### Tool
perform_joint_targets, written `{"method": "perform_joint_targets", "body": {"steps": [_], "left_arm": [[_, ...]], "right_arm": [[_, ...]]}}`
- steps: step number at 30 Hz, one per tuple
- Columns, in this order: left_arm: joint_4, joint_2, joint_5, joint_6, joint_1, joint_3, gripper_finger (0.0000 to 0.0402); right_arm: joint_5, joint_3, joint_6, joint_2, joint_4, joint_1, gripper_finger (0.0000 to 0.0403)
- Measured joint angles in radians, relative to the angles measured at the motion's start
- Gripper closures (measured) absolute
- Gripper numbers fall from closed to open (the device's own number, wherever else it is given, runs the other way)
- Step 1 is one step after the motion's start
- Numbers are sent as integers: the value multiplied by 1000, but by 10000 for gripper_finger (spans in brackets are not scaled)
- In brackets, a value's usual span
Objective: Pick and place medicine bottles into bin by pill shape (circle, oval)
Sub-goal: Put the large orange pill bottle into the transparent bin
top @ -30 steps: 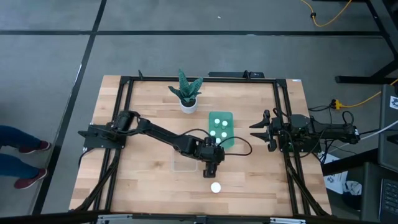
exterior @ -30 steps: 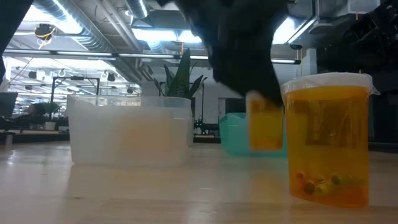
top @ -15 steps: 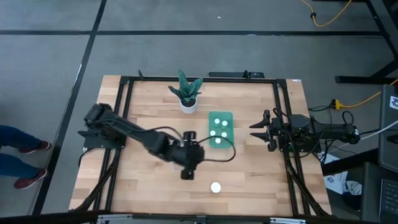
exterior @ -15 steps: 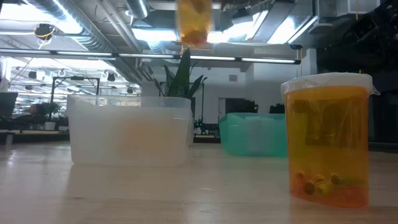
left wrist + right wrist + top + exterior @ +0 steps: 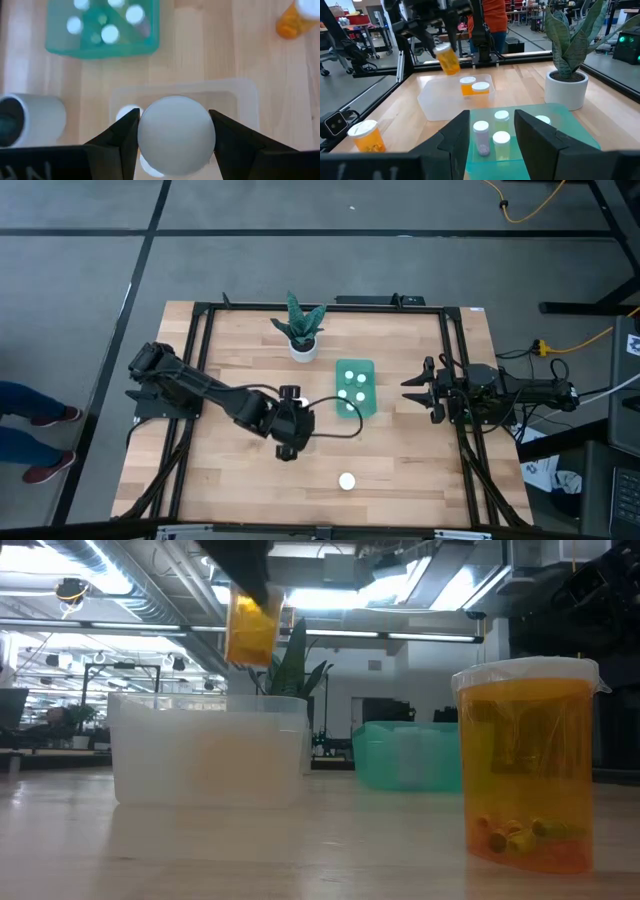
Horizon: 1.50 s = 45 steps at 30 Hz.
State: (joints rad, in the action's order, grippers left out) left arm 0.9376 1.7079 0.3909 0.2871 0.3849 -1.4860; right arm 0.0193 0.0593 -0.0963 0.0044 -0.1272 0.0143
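Carried leftward off the open table, the orange pill bottle (image 5: 251,628), pinched by the left gripper (image 5: 175,137), hangs above the clear bin (image 5: 245,100), awaiting lowering and release, while the right gripper (image 5: 490,127) idles, fingers spread.

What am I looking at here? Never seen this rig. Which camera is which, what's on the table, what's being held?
Two robot arms work at a wooden table. One camera looks straight down, one sits at tabletop height, and one rides on each wrist.

The left end effector is shut on an orange medicine bottle, holding it in the air above a clear bin that already holds two bottles. The right end effector waits at the table's right edge, holding nothing.

Also on the table: a teal bin with several white-capped bottles, one loose orange bottle still standing near the front edge, and a potted plant at the back.
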Motion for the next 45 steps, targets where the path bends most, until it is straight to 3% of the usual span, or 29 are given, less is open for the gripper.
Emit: {"method": "perform_joint_targets", "body": {"steps": [17, 21, 32, 45], "left_arm": [[-310, -43, -96, 18, -4, 231, 211], [-328, -43, -99, 25, -6, 259, 211], [-573, -43, -95, 20, -58, 410, 211], [-589, -43, -94, 42, -115, 443, 208]], "right_arm": [[0, 0, 0, 0, 0, 0, 247], [0, 0, 0, 0, 0, 0, 247], [0, 0, 0, 0, 0, 0, 247], [0, 0, 0, 0, -1, 0, 247]]}}
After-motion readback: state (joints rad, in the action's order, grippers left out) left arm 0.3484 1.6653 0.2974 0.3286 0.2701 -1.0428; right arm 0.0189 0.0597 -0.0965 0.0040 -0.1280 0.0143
